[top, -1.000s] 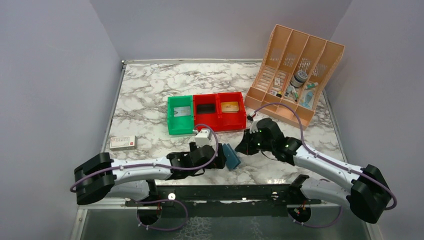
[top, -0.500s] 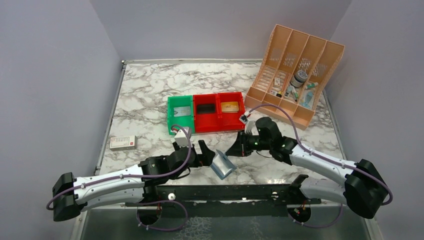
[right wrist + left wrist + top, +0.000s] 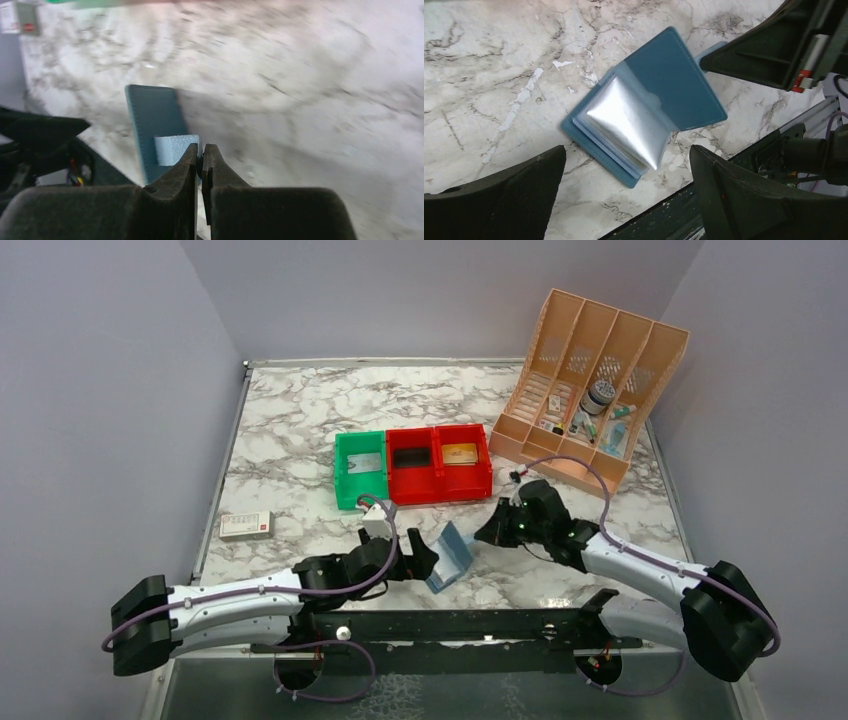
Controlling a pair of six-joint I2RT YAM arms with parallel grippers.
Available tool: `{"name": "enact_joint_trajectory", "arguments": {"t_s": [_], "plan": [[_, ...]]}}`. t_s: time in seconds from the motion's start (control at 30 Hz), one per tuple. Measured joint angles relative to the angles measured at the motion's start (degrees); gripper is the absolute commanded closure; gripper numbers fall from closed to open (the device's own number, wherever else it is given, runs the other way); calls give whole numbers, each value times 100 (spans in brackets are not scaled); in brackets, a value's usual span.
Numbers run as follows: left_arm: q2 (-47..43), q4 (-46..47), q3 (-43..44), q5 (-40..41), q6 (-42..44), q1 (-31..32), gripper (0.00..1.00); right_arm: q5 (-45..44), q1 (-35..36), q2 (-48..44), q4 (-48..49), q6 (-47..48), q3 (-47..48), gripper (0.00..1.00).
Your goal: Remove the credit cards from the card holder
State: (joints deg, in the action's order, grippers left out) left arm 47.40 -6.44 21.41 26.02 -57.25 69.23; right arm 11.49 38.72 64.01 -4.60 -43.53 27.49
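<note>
The blue card holder [image 3: 450,556] lies open near the table's front edge, its clear inner sleeves [image 3: 624,120] shining silver. I can make out no card in them. My right gripper [image 3: 483,536] is shut on a pale blue tab at the edge of the holder's upper panel [image 3: 152,125] and holds that panel raised. My left gripper [image 3: 424,558] is open, just left of the holder, with its fingers [image 3: 499,200] spread wide on either side of the lower panel and not touching it. A tan-gold credit card [image 3: 460,453] lies in the right red bin and a pale grey one [image 3: 365,462] in the green bin.
A green bin [image 3: 345,480] and two red bins [image 3: 440,485] stand in a row behind the holder. A peach slotted organiser [image 3: 600,350] with small items is at the back right. A white-and-red flat box [image 3: 246,525] lies at the left. A black rail [image 3: 450,622] runs along the near edge.
My left gripper drew back to the left, away from the holder. The holder went from nearly closed to open, and my right gripper came down a little, still holding the upper panel.
</note>
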Motion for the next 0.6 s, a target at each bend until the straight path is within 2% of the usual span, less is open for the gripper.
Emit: {"name": "enact_joint_trajectory", "arguments": {"t_s": [0.2,0.4,0.6], "plan": [[603,723,-74,-385,151,0,9,-90,-374,-35,203,-409,-1088,96],[1119,1069,-13,-597,254,2,12,-72,-369,22,476,-487,-1165,96],[1213,1261,-11,-671,258,2,14,35,-369,76,658,-466,-1211,96]]}}
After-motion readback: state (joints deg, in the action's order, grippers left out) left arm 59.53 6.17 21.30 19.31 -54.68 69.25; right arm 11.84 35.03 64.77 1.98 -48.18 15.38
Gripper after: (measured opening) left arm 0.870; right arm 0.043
